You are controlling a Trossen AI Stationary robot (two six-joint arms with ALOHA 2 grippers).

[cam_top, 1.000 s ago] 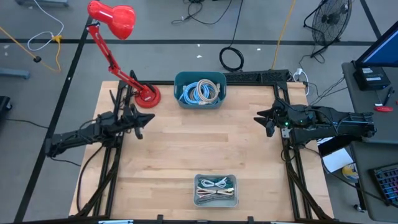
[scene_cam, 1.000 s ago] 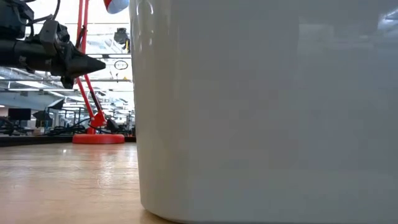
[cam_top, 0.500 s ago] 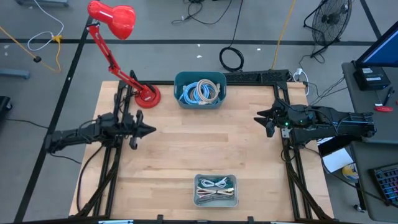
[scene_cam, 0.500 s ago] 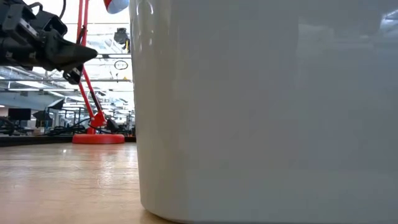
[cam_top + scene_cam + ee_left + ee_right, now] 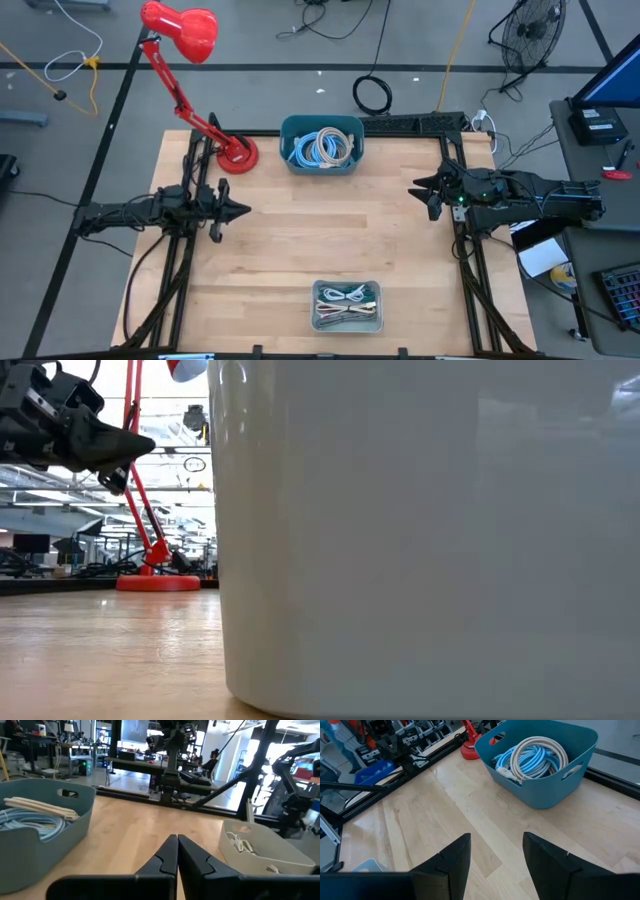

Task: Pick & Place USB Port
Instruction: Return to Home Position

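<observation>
At the far edge, the teal bin (image 5: 321, 168) is filled with coiled blue and beige cables (image 5: 322, 147); at the near edge, slightly rightward, the white charger cable (image 5: 345, 295) is held in the gray bin (image 5: 316, 305). The table (image 5: 300, 240) between them is left bare. The left gripper (image 5: 232, 211) is seen over the left edge, fingers pressed together, nothing held. The right gripper (image 5: 425, 190) is seen over the right edge, parted and empty.
</observation>
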